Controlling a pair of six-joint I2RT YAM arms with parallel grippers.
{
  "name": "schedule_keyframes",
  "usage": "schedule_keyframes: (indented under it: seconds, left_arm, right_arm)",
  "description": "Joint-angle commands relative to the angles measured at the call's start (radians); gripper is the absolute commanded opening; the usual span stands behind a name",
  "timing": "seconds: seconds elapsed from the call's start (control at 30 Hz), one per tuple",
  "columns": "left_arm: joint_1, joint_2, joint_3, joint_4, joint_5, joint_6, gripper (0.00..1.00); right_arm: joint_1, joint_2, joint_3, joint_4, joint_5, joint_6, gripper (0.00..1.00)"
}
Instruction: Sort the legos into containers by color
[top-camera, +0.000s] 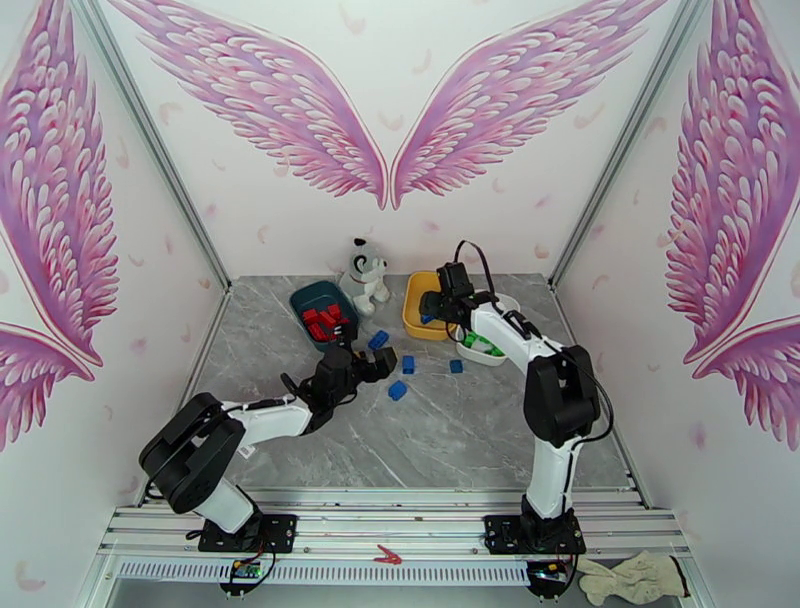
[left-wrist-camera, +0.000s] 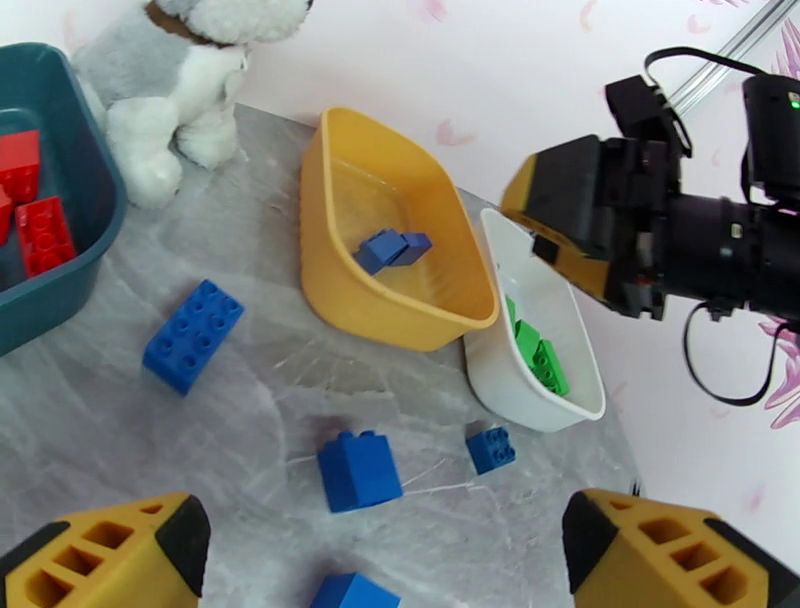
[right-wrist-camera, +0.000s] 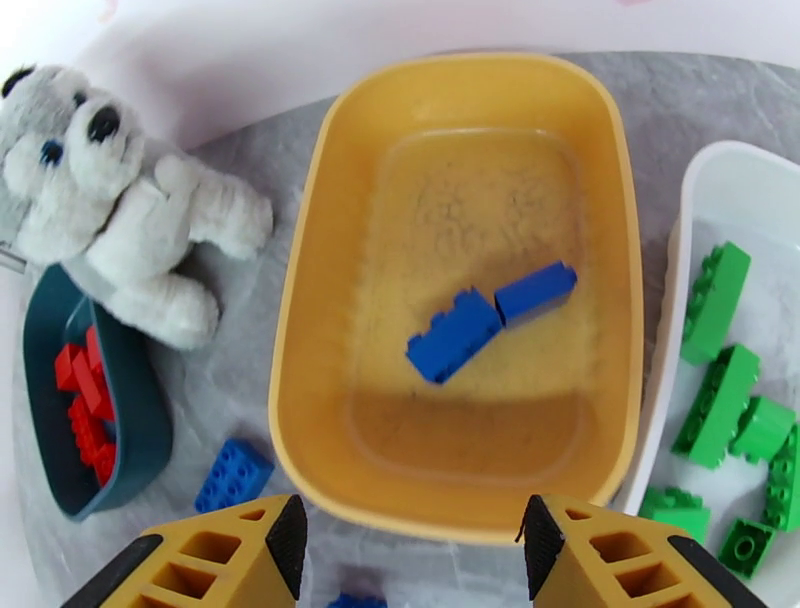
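Right wrist view: right gripper (right-wrist-camera: 410, 528) hangs empty, jaws apart, over the yellow tub (right-wrist-camera: 300, 340); retreating low could snag the rim beneath its fingers, spilling blue bricks (right-wrist-camera: 455, 335).

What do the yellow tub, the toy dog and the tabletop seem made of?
Yellow tub: likely moulded plastic, smooth and faintly glossy, with rounded rim. Toy dog: plush fabric, fuzzy white and grey pile. Tabletop: grey with pale veins, marble-look; real stone or printed laminate, cannot tell.
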Motion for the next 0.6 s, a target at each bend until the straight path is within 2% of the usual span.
schedule_keyframes:
  seconds: [0.0,0.27,0.57]
  left_arm:
    - [-0.023,-0.103,-0.058,-0.042,-0.109,0.042,0.99]
    - [-0.059,-0.284,-0.197,-0.147,-0.245,0.064,0.99]
    - [-0.132,-0.429,-0.344,-0.204,-0.348,0.028,0.99]
  right_arm:
    - [0.025,-0.095,-0.065,0.033,-0.042,-0.022,0.63]
    - [0.098,-0.158,-0.207,0.067,-0.009,-0.028,0.63]
    - [0.196,-0.065,-0.257,0.119,0.021,-0.001,0.61]
